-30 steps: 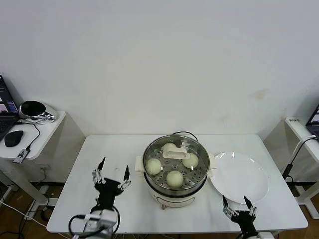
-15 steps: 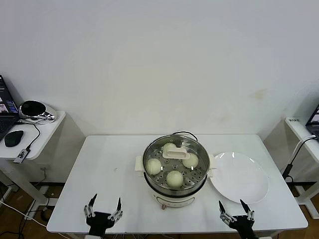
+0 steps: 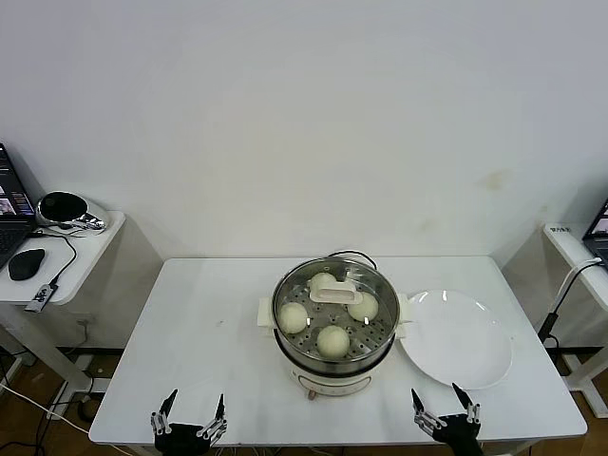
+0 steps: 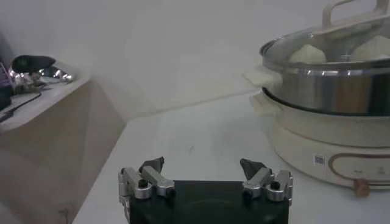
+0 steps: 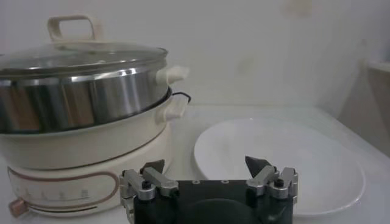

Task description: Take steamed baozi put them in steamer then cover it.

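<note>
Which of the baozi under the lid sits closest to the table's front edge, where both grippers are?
The baozi at the tray's front middle; the other three visible ones lie farther back, around the cover's handle.

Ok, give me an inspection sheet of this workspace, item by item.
Surface: white table, bare on the robot's left.
Job's things: steamer at centre; four baozi inside; cover on.
Clutter: white plate, nothing on it, on the steamer's right.
Hands: left hand and right hand open, holding nothing, at the near edge.
Cables: black cord behind steamer.
Surroundings: side shelf with mouse; white wall.
</note>
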